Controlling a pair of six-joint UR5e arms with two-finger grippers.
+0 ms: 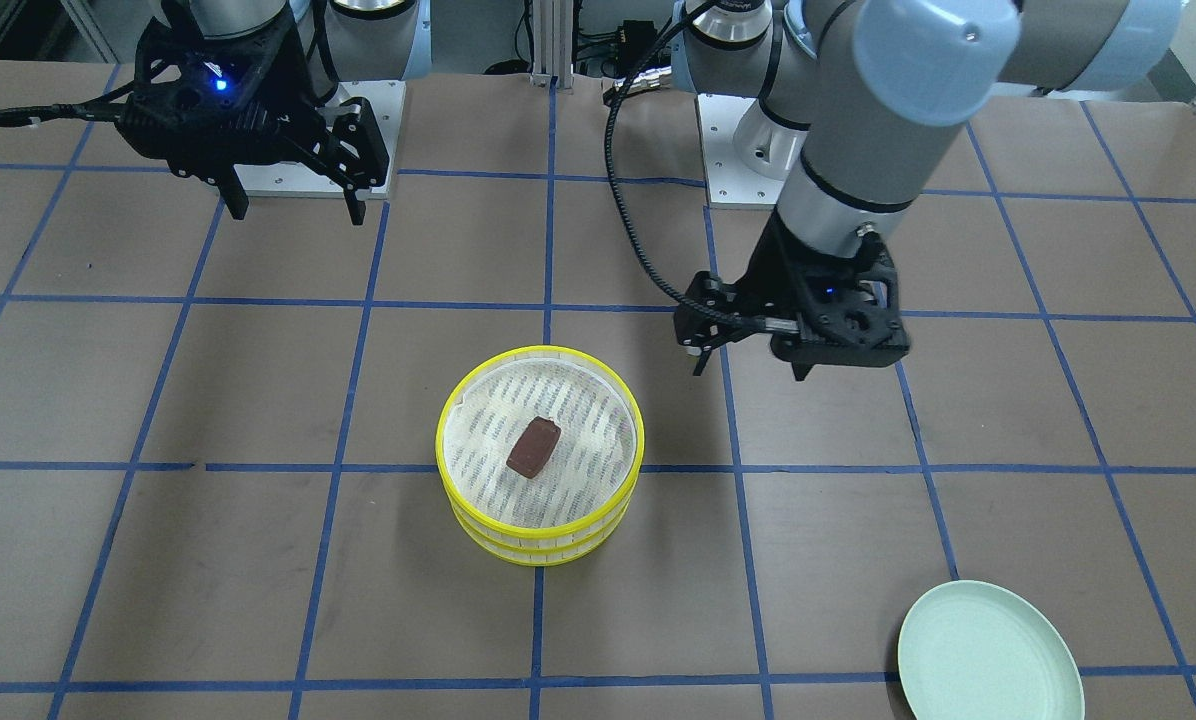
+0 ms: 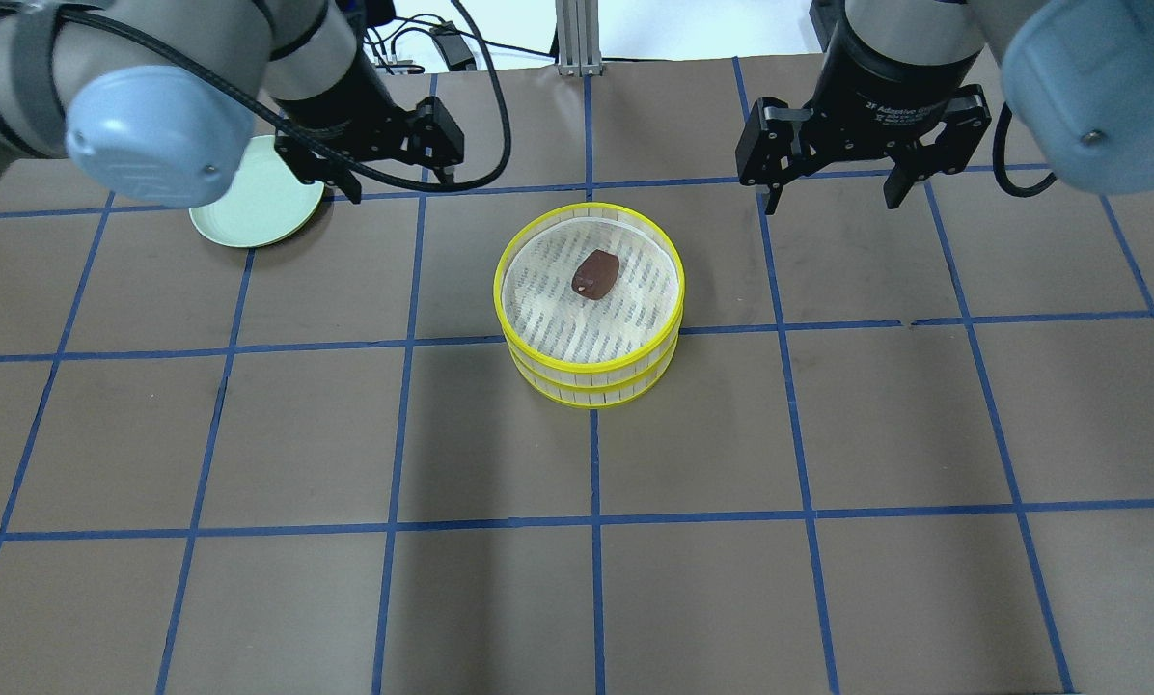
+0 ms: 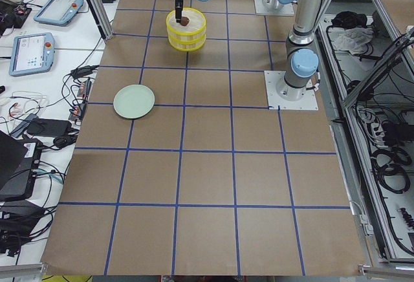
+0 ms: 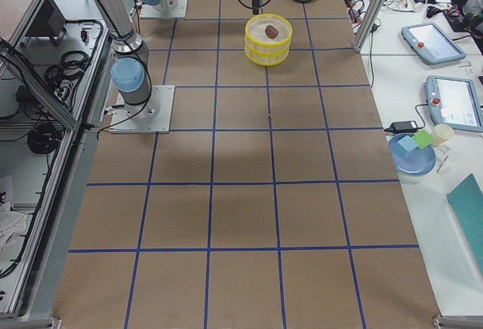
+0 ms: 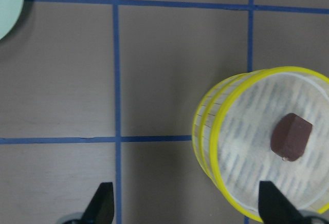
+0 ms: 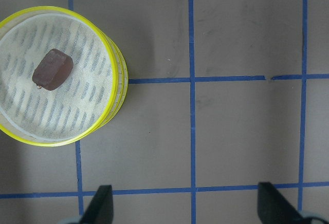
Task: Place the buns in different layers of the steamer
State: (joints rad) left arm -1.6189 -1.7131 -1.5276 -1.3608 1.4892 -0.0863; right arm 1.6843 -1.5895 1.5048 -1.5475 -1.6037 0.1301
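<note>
Two steamer trays with yellow rims stand stacked at the table's middle, the top tray (image 1: 541, 522) on the lower tray (image 1: 541, 550). The dark reddish-brown bun (image 1: 533, 447) lies in the top tray and also shows in the overhead view (image 2: 595, 274) and both wrist views (image 5: 291, 136) (image 6: 52, 69). The cream-white bun is out of view. My left gripper (image 1: 748, 368) (image 5: 187, 208) is open and empty, above the table beside the stack. My right gripper (image 1: 296, 212) (image 2: 833, 201) is open and empty, higher and farther from the stack on the other side.
A pale green plate (image 1: 988, 655) (image 2: 259, 198) lies empty near the table edge on my left side, beyond the left gripper. Blue tape lines grid the brown table. Tablets and cables lie on side benches in the side views.
</note>
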